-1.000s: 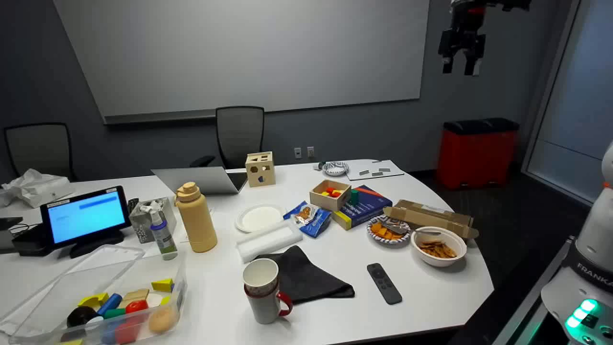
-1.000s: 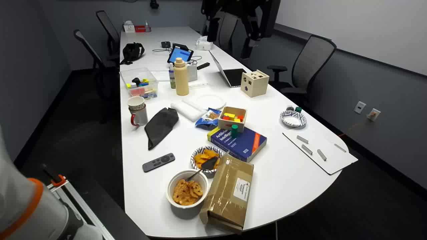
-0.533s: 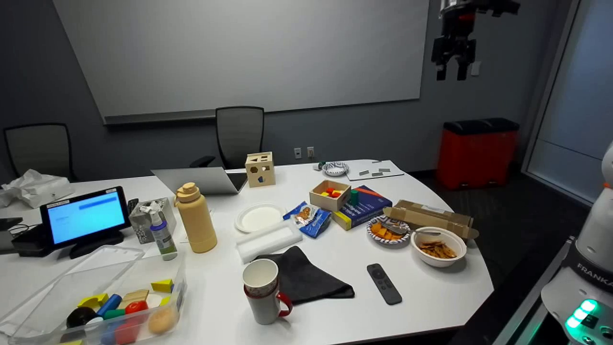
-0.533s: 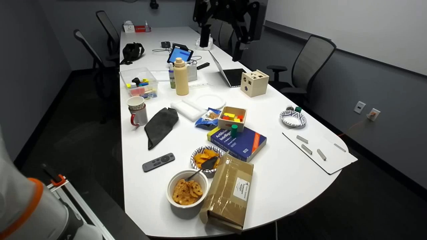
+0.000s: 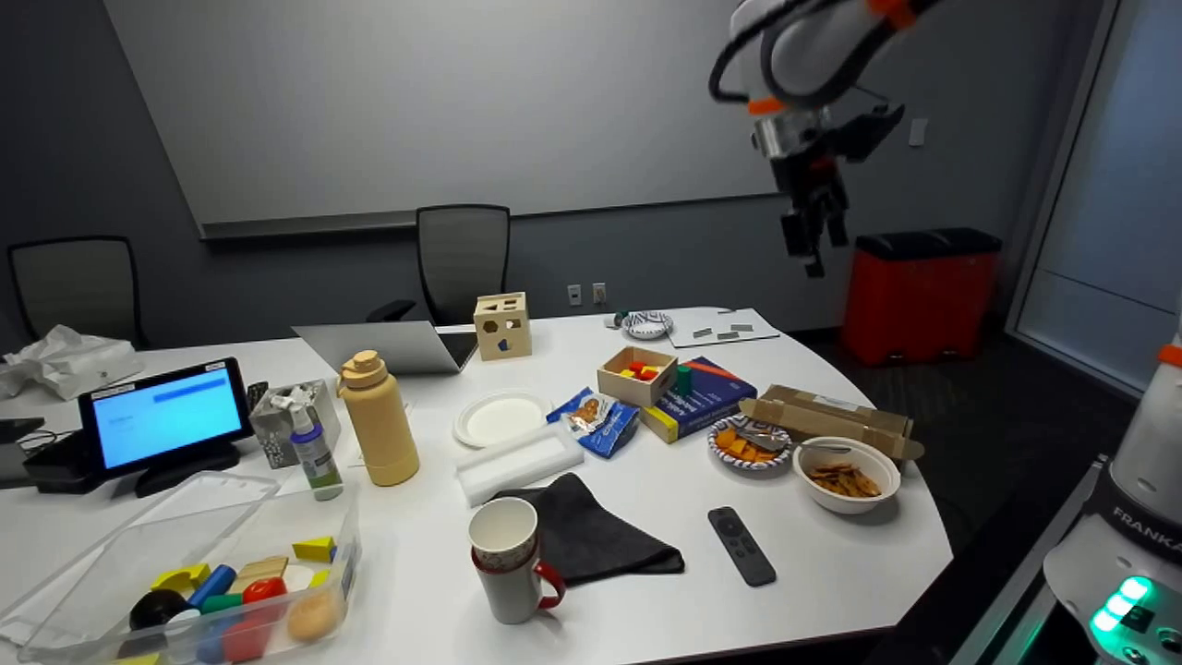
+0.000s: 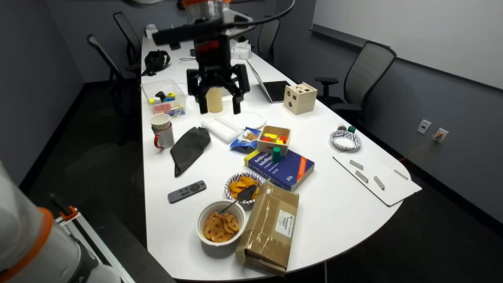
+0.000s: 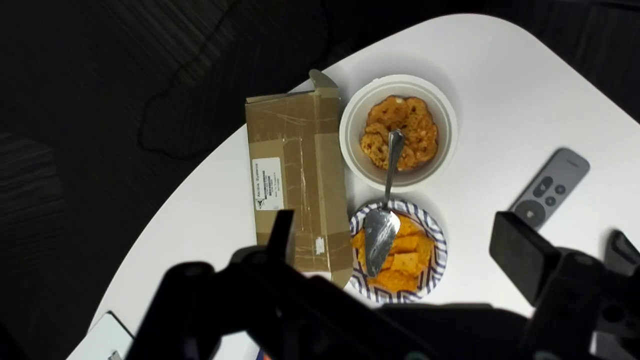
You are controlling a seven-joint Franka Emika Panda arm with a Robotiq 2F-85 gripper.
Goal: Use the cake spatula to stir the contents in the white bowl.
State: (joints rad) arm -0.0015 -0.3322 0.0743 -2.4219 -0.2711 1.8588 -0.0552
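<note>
The white bowl (image 5: 842, 501) holds orange-brown round crackers and stands near the table's rounded end; it also shows in the other views (image 6: 201, 226) (image 7: 354, 145). The metal cake spatula (image 7: 381, 236) lies with its blade on orange chips in the patterned bowl (image 7: 437, 255). Its handle crosses the white bowl's rim, with the end over the crackers. The spatula also shows in both exterior views (image 5: 762, 440) (image 6: 246, 192). My gripper (image 6: 220, 107) is open and empty, high above the table; in the wrist view its fingers (image 7: 395, 242) stand wide apart on either side of the patterned bowl.
A cardboard box (image 7: 300, 175) lies close beside both bowls. A grey remote (image 6: 187, 191) lies on the bowls' other side. A blue book (image 6: 281, 169) with a wooden box (image 6: 274, 144) stands behind the patterned bowl. A black cloth (image 6: 190, 149) and stacked cups (image 6: 162, 131) are farther along.
My gripper has come down and moved sideways, turning somewhat; more of the arm now shows in both exterior views. It stays open. The spatula, bowls and other table objects have not moved.
</note>
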